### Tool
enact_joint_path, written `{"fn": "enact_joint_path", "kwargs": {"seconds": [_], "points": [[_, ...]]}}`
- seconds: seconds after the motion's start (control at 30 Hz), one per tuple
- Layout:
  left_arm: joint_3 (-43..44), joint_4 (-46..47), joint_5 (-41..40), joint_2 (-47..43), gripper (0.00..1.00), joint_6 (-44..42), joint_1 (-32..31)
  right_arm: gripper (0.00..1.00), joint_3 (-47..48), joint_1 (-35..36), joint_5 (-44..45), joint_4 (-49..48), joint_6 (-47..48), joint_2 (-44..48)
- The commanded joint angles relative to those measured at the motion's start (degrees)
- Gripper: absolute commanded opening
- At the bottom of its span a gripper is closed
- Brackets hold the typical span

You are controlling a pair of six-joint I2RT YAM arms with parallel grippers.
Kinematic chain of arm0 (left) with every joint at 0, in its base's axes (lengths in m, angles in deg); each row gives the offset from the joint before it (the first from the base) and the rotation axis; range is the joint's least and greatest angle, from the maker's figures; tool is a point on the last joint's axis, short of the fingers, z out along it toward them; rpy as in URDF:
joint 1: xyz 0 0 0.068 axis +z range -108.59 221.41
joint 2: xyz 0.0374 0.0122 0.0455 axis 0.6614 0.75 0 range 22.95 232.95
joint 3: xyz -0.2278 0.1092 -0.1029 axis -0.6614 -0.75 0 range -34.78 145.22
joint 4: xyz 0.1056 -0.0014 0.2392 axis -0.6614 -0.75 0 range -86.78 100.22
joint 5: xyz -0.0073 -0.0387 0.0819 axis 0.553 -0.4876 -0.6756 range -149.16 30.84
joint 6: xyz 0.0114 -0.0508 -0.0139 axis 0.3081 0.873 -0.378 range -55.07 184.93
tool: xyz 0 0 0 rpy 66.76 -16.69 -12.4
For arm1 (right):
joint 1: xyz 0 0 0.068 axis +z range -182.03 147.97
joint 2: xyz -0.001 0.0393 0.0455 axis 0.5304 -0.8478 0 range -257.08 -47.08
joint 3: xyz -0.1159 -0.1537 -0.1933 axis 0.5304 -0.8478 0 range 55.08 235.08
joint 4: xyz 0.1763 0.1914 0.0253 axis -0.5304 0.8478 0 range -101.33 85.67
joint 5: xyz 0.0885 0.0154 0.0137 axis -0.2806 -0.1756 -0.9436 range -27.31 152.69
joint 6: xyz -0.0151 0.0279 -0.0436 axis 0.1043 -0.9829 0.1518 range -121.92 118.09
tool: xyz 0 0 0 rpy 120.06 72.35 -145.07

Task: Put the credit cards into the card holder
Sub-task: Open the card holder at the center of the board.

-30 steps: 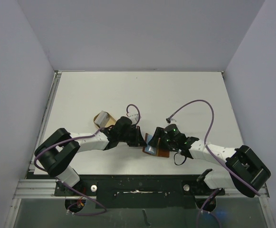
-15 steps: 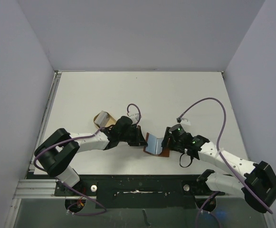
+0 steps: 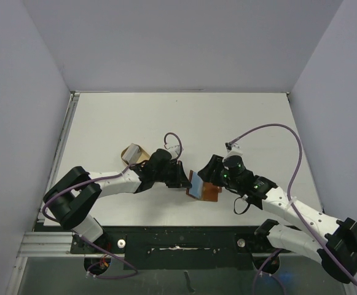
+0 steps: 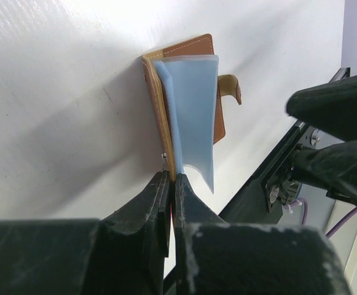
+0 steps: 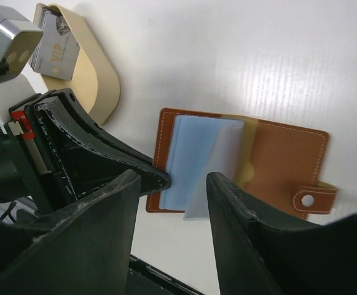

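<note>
White tabletop (image 3: 239, 123) carries everything I see; my left gripper (image 4: 171, 184) is pinched tight on one cover edge of the open card holder (image 5: 282, 160), leather between its jaws; my right gripper (image 5: 175, 178) hovers with jaws partly apart, gripping nothing, the holder's pale blue sleeves (image 5: 193, 163) showing through the gap; credit cards (image 5: 54, 43) lie in the tan tray (image 5: 101, 80), well apart from the right jaws.

Overhead view, close wrist views sharing wallet (image 5: 282, 160)
</note>
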Motion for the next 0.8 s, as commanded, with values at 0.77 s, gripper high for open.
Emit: {"fn": "enact_joint_path", "kwargs": {"seconds": [0.77], "points": [[0.72, 1.9, -0.23, -2.39, 0.0, 0.22, -0.16, 0.44, -0.98, 0.5, -6.71, -14.66, 0.76, -19.33]]}}
